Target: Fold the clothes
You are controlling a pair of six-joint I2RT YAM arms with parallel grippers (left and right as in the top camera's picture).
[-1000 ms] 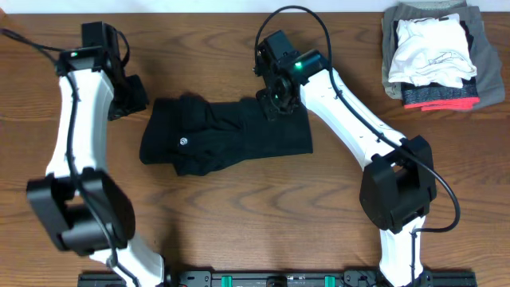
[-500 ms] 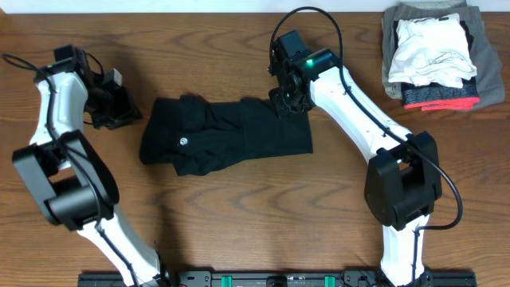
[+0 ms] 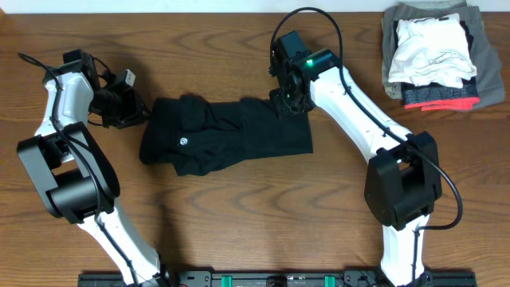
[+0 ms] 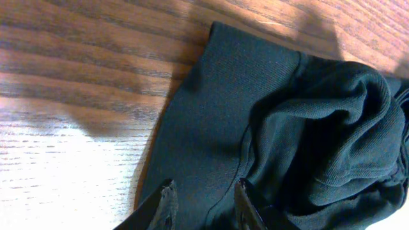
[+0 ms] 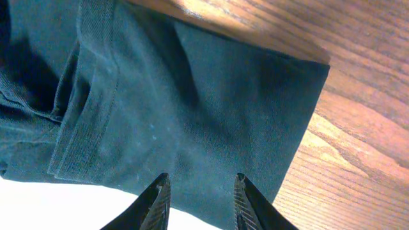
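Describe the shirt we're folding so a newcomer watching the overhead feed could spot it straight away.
On the wooden table, look to the middle, away from the stack of folded garments in the top right corner. There lies the black T-shirt, bunched into a wide band. It alone is all black, with a small white round logo near its left end.

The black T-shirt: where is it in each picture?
Overhead: black T-shirt in the middle of the picture.
Left wrist: fills the right side and the bottom.
Right wrist: fills the left side and the centre.
Shared landmark: the brown wooden table shows in all three.
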